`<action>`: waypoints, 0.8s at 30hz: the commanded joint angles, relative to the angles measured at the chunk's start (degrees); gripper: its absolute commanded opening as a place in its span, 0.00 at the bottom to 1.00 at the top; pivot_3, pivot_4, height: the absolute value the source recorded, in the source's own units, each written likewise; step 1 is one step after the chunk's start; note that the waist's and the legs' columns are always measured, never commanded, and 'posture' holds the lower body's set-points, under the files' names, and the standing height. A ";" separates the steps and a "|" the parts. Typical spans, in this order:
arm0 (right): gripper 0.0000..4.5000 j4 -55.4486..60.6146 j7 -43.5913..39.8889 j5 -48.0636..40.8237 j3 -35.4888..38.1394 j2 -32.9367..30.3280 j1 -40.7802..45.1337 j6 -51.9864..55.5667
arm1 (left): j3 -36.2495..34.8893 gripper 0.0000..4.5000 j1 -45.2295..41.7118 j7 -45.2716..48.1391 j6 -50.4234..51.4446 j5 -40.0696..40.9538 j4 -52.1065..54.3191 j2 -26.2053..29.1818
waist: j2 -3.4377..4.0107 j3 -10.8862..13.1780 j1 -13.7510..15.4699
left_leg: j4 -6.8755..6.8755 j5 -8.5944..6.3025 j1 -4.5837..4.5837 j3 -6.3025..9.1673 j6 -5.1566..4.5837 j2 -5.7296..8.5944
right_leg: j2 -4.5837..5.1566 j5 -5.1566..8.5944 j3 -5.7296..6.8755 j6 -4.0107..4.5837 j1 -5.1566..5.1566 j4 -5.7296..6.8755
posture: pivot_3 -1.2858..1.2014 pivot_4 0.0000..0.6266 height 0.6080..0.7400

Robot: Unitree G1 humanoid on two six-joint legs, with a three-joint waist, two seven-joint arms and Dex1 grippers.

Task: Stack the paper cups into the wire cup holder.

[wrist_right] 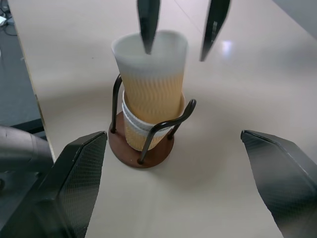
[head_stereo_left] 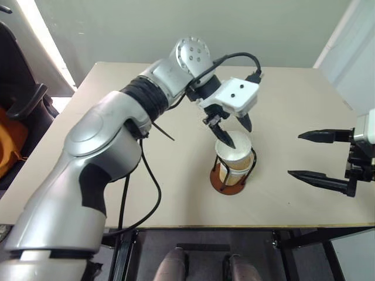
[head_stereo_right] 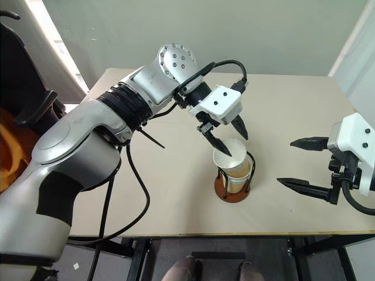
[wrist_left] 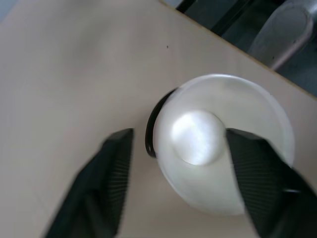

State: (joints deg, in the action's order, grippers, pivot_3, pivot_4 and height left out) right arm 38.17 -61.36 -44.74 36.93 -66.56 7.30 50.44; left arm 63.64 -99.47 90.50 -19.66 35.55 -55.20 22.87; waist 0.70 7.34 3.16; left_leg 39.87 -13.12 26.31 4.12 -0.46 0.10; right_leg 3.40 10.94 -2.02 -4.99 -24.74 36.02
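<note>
Nearest to the camera, the right hand (head_stereo_left: 323,156) waits raised at the right side of the surface (head_stereo_left: 105,152), well apart from the holder (head_stereo_left: 233,170). Its fingers are spread wide and hold nothing; I think it stays aside to leave room for the other arm.

Further in, near the middle of the surface, the holder stands upright on its round brown base. Cups (wrist_right: 151,94) sit nested inside the wire loops, and the top cup rises above the wires and leans a little, so it seems not fully seated.

Just above it hangs the left hand (head_stereo_left: 229,130), pointing steeply down. Its fingers are apart: one finger (wrist_right: 148,22) dips inside the rim of the top cup, the other is outside and clear of the wall. It grips nothing, probably because the cup is released.
</note>
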 commanded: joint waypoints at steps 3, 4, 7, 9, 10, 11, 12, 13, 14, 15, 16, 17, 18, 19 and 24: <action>1.00 -2.62 -0.34 0.97 -2.55 -1.99 2.19 -3.70 | -6.93 0.76 -1.60 2.00 -0.72 -2.82 -4.05 -1.12 | 0.01 -0.01 -0.01 | 0.10 -0.06 -0.02 -0.01 -0.02 0.00 | 0.00 0.00 -0.01 -0.04 0.07 -0.02 | 0.52 0.24 1.00; 1.00 -3.38 -0.51 1.19 -3.39 -2.19 2.72 -4.43 | -7.79 0.76 -1.45 2.00 -0.62 -3.66 -4.53 -1.12 | 0.02 -0.01 -0.01 | 0.11 -0.06 -0.02 -0.02 -0.02 0.01 | 0.00 -0.01 -0.03 -0.06 0.07 -0.03 | 0.52 0.24 1.00; 1.00 -5.90 -1.29 1.45 -7.45 -2.52 5.44 -6.79 | -10.42 0.76 -0.51 2.00 1.32 -4.31 -4.21 1.53 | 0.03 -0.02 -0.03 | 0.11 -0.05 -0.04 -0.03 -0.01 0.00 | -0.02 0.01 -0.03 -0.08 0.07 -0.01 | 0.52 0.24 1.00; 1.00 -8.30 -2.22 2.31 -10.75 -2.65 7.45 -8.45 | -10.64 0.76 1.51 2.00 2.91 -3.90 -1.51 6.05 | 0.10 -0.06 -0.17 | 0.09 -0.05 -0.06 -0.03 -0.01 0.00 | -0.04 0.01 -0.05 -0.09 0.06 -0.02 | 0.52 0.24 1.00; 1.00 -9.79 -2.81 2.93 -12.29 -2.75 8.41 -9.36 | -10.66 0.76 2.85 2.00 3.80 -3.74 0.24 8.62 | 0.12 -0.07 -0.28 | 0.08 -0.06 -0.09 -0.04 0.00 0.00 | -0.06 0.02 -0.05 -0.10 0.06 -0.01 | 0.52 0.24 1.00; 1.00 -11.25 -3.27 3.63 -13.71 -2.86 9.34 -10.22 | -10.87 0.76 4.28 2.00 4.87 -3.48 2.11 11.13 | 0.18 -0.10 -0.66 | 0.07 -0.06 -0.13 -0.05 0.00 0.00 | -0.09 0.03 -0.10 -0.10 0.05 -0.01 | 0.52 0.24 1.00; 1.00 -12.68 -3.56 4.40 -15.33 -2.93 10.54 -10.99 | -11.25 0.76 5.84 2.00 6.20 -2.97 4.22 13.82 | 0.20 -0.12 -0.84 | 0.03 -0.08 -0.20 -0.08 0.02 0.00 | -0.12 0.04 -0.19 -0.10 0.05 -0.01 | 0.52 0.24 1.00; 1.00 -14.32 -4.06 5.22 -16.57 -2.96 11.47 -11.96 | -12.10 0.76 7.76 2.00 8.05 -2.27 6.86 16.84 | 0.22 -0.12 -1.11 | 0.03 -0.09 -0.24 -0.10 0.04 0.00 | -0.15 0.05 -0.21 -0.12 0.07 0.01 | 0.52 0.24 1.00; 1.00 -16.85 -4.39 6.40 -19.01 -2.64 13.88 -12.92 | -15.17 0.76 11.58 2.00 11.78 -0.73 10.23 22.43 | 0.23 -0.13 -1.19 | 0.02 -0.08 -0.26 -0.11 0.04 0.01 | -0.19 0.06 -0.22 -0.11 0.04 0.01 | 0.52 0.24 1.00; 1.00 -19.16 -4.68 7.49 -21.02 -2.30 15.91 -13.68 | -19.01 0.76 15.28 2.00 15.63 0.35 12.88 27.25 | 0.27 -0.13 -1.56 | 0.04 -0.08 -0.23 -0.08 0.05 -0.01 | -0.17 0.06 -0.26 -0.12 0.03 0.02 | 0.52 0.24 1.00; 1.00 -21.24 -5.06 8.37 -22.35 -2.11 17.33 -14.24 | -23.14 0.76 18.74 2.00 19.44 0.74 15.38 30.93 | 0.28 -0.13 -2.20 | 0.03 -0.08 -0.25 -0.14 0.05 0.00 | -0.20 0.06 -0.27 -0.10 -0.05 0.03 | 0.52 0.24 1.00; 1.00 -22.79 -5.53 8.81 -23.15 -2.01 18.27 -14.52 | -26.58 0.76 21.78 1.72 22.46 0.72 18.04 33.51 | 0.27 -0.13 -2.26 | 0.01 -0.08 -0.24 -0.23 0.05 0.01 | -0.28 0.07 -0.18 -0.09 -0.18 0.09 | 0.52 0.24 1.00; 1.00 -24.34 -6.24 9.09 -23.71 -1.95 18.99 -14.91 | -29.56 0.76 25.60 0.53 25.03 0.74 21.21 36.50 | 0.25 -0.12 -2.34 | 0.01 -0.08 -0.20 -0.18 0.06 -0.03 | -0.27 0.07 -0.23 -0.08 -0.18 0.10 | 0.52 0.24 1.00; 1.00 -25.69 -6.95 9.39 -24.21 -1.87 19.64 -15.32 | -32.43 0.76 29.49 -0.97 27.29 0.56 24.19 39.18 | 0.26 -0.13 -2.40 | 0.01 -0.08 -0.18 -0.14 0.07 -0.02 | -0.28 0.11 -0.16 -0.01 -0.19 0.06 | 0.52 0.24 1.00; 1.00 -30.79 -9.86 10.52 -25.28 -1.15 20.90 -17.27 | -49.41 0.76 51.93 -7.75 36.04 2.51 33.54 51.34 | 0.28 -0.15 -1.69 | -0.10 -0.07 -0.24 0.05 0.08 0.04 | -0.20 0.39 -0.27 0.47 -0.14 0.15 | 0.52 0.24 1.00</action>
State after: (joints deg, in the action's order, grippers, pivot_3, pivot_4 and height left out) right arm 8.13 -70.15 -34.46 10.16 -67.45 27.63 34.31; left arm 20.00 -48.84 84.28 14.34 36.25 -24.13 72.11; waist 0.98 7.19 1.47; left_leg 39.75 -13.18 26.05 4.16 -0.36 0.13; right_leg 3.20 11.59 -2.28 -4.06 -24.90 36.21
